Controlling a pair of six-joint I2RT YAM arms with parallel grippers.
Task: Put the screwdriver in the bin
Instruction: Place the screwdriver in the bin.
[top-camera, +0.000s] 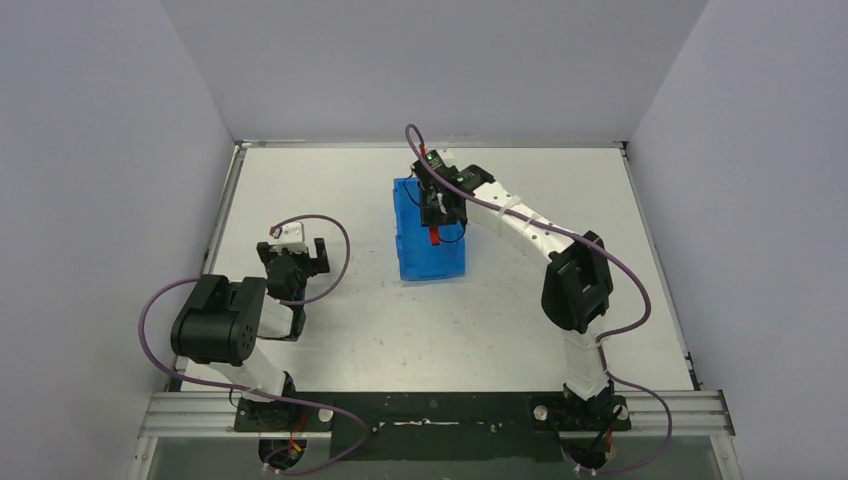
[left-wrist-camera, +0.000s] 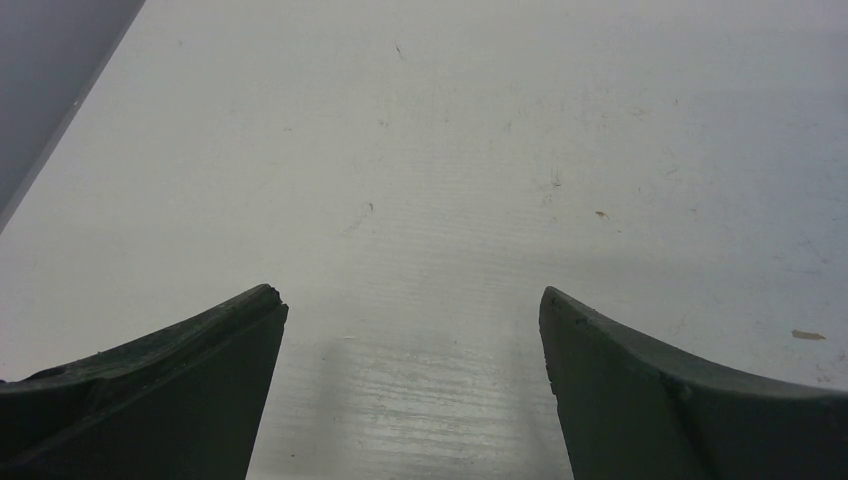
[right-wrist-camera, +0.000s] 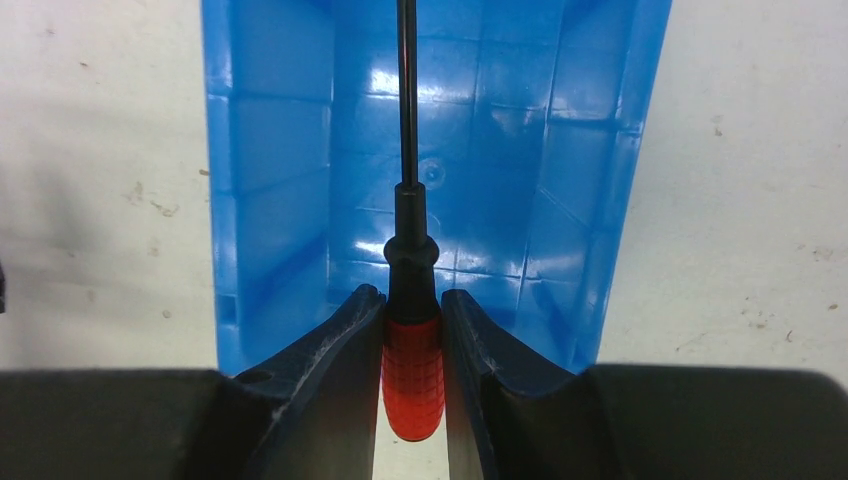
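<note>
Pale grey table (top-camera: 330, 340) fills the view under the left gripper (left-wrist-camera: 412, 300), whose dark fingers stand wide apart with nothing between them. We see it resting at the table's left side, well apart from the work.

Moving right, the bright blue bin (right-wrist-camera: 520, 150) sits at mid-table. Over it hangs the right gripper (right-wrist-camera: 413, 300), its jaws pressed tight on the red handle of the screwdriver (right-wrist-camera: 413, 380). The handle's rounded end pokes out behind the fingers, while the black collar and slim shaft run forward over the bin's open interior, the tip out of frame. From above, the tool lies within the outline of the bin's walls, though we cannot tell how high it hangs above the floor.

We judge the screwdriver light and stiff — a thin hard shaft and a rigid handle, nothing fragile. The textured handle is the sensible place to hold it: it is thicker than the shaft, and its ribbing should resist slipping where the smooth shaft might roll or pivot. Once released, it is likely to bounce or roll on the glossy plastic — but the raised walls should keep it in.
</note>
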